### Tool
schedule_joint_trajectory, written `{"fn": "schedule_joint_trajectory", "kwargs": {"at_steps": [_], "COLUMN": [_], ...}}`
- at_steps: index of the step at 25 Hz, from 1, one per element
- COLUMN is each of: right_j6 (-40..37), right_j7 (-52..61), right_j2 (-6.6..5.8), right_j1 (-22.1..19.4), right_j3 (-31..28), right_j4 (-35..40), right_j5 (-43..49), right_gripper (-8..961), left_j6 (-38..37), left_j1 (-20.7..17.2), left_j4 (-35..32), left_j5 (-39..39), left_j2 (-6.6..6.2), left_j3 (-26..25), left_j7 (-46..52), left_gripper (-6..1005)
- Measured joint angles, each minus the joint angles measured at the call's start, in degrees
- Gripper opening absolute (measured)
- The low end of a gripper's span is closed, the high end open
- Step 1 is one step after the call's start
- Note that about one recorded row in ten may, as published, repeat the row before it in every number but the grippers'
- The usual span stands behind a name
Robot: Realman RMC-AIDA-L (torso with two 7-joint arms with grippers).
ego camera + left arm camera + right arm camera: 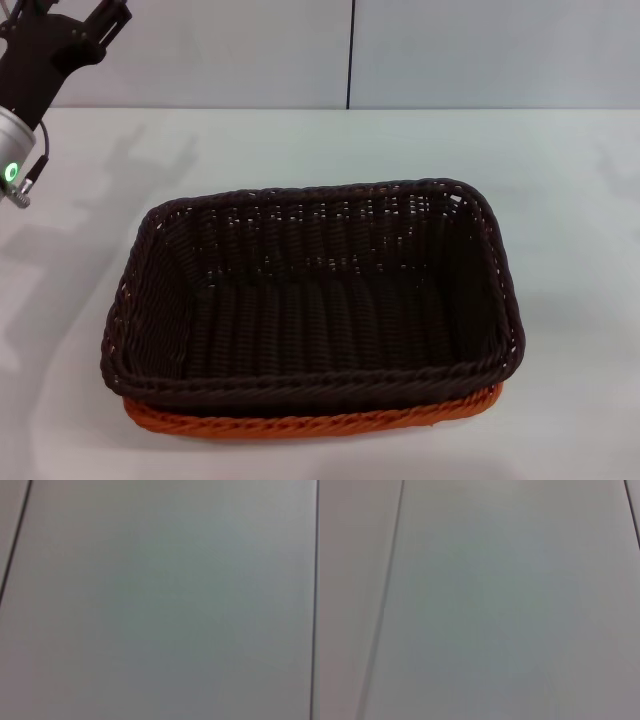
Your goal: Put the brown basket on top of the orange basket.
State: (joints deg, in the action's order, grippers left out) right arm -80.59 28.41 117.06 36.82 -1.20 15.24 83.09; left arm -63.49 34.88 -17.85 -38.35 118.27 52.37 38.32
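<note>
The brown basket (310,290) sits nested on top of the orange basket (320,420) at the middle front of the white table. Only the orange basket's front rim and corners show beneath it. The two baskets are lined up, with the brown one's rim level. My left gripper (62,8) is raised at the far left corner, well away from the baskets, open and empty, with its fingertips cut off by the picture's edge. My right gripper is out of view. Both wrist views show only a plain pale surface with dark seams.
The white table (560,200) spreads around the baskets. A pale wall with a dark vertical seam (351,50) stands behind it. The left arm's silver wrist with a green light (12,170) hangs at the left edge.
</note>
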Motion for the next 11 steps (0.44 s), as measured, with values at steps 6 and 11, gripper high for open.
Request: {"fn": "schedule_joint_trajectory", "kwargs": {"at_steps": [6,11], "right_j6": [4.2,5.5], "right_j7": [-6.5,-8.7], "right_j2": [-0.78,-0.94], "right_j1": [4.6,6.7], "right_j3": [-0.1,0.2], "right_j4": [-1.4,-1.7], "right_j5": [-4.5,-9.8], "right_gripper": [607,607], "left_j6": [-6.5,-8.1], "left_j1": [-1.3,-1.9], "left_j4": [4.0,4.5], "left_j5": [2.7,2.8], "left_j2": [0.16,0.15], "left_j3": [0.0,0.2], "left_j7": [-1.4,-1.5], "left_gripper": [859,859]}}
